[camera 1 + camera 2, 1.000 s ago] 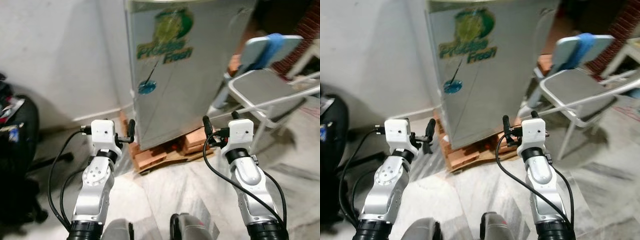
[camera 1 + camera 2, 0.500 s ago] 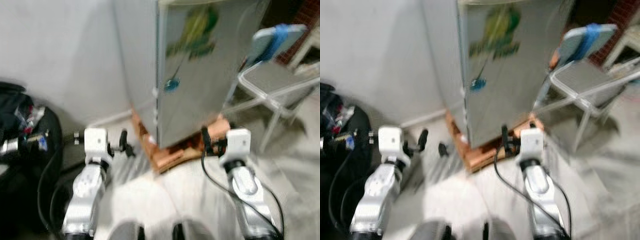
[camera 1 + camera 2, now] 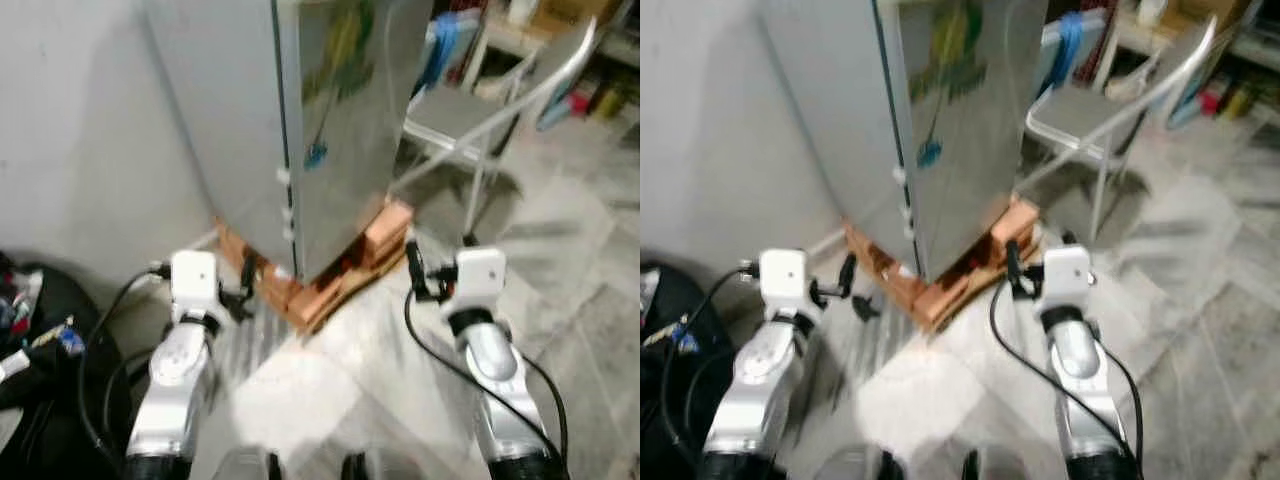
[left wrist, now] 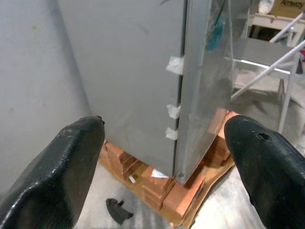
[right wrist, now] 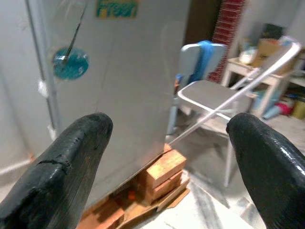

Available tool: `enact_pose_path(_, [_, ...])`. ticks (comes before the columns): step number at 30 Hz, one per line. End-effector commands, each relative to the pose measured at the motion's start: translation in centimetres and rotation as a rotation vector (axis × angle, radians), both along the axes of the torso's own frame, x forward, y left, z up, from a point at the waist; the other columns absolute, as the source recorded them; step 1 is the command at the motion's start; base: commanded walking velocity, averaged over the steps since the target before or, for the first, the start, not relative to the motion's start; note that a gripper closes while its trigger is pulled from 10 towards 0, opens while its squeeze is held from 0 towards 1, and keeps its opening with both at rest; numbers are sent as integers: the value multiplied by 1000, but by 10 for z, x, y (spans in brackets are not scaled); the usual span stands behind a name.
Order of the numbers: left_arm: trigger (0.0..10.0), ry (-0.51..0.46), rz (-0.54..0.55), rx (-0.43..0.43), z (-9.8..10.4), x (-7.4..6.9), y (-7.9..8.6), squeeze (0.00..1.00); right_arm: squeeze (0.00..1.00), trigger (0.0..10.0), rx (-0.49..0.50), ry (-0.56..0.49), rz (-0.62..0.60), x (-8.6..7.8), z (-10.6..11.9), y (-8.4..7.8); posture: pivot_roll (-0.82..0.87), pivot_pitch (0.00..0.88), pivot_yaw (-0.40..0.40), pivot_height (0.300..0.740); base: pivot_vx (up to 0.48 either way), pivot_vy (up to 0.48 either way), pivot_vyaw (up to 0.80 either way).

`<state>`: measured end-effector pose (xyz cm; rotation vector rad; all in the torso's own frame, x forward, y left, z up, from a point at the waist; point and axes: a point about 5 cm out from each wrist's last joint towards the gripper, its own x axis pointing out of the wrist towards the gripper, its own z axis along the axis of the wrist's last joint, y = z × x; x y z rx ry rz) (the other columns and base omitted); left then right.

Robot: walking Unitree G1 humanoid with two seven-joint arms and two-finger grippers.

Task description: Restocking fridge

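Observation:
A tall silver fridge (image 3: 340,130) stands ahead with its door shut and a green and blue sticker on the front. Its hinge-side corner faces me. It rests on a stack of orange bricks (image 3: 335,285). My left gripper (image 3: 245,290) is raised in front of the fridge's left side, open and empty; the left wrist view shows its fingers (image 4: 71,162) spread wide. My right gripper (image 3: 415,272) hovers open before the brick base, holding nothing. The right wrist view looks at the fridge door (image 5: 119,71).
A white folding chair (image 3: 470,105) with a blue cloth stands right of the fridge, with shelves of clutter behind it. A black swivel chair stands at my left. A small black scrap (image 4: 117,210) lies near the bricks. A grey wall is on the left.
The camera has shifted, with blur, so the fridge's side and corner now face me and the chair sits farther left in view. Both arms keep the same raised, open pose.

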<state>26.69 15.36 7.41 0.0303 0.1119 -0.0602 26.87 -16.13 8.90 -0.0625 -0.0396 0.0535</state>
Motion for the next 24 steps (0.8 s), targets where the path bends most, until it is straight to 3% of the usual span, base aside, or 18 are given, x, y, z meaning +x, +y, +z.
enact_pose_path(1, [10000,22,17,8,-6,-2,4,0,0,10000,9,-2,7,3,0,4,9,44,10,740,0,0,0])
enact_pose_path(5, [10000,17,-16,-17,-5,-5,1,0,0,10000,6,-5,15,2,0,5,15,46,10,740,68,0,0])
enact_pose_path(18, [10000,-17,-26,-19,1,0,-1,0,0,10000,-12,-31,53,6,6,7,9,73,1,740,360,250,-725])
enact_pose_path(24, [10000,-19,-30,-27,3,2,-3,0,0,10000,-12,-35,55,7,8,8,7,84,2,740,354,324,0])
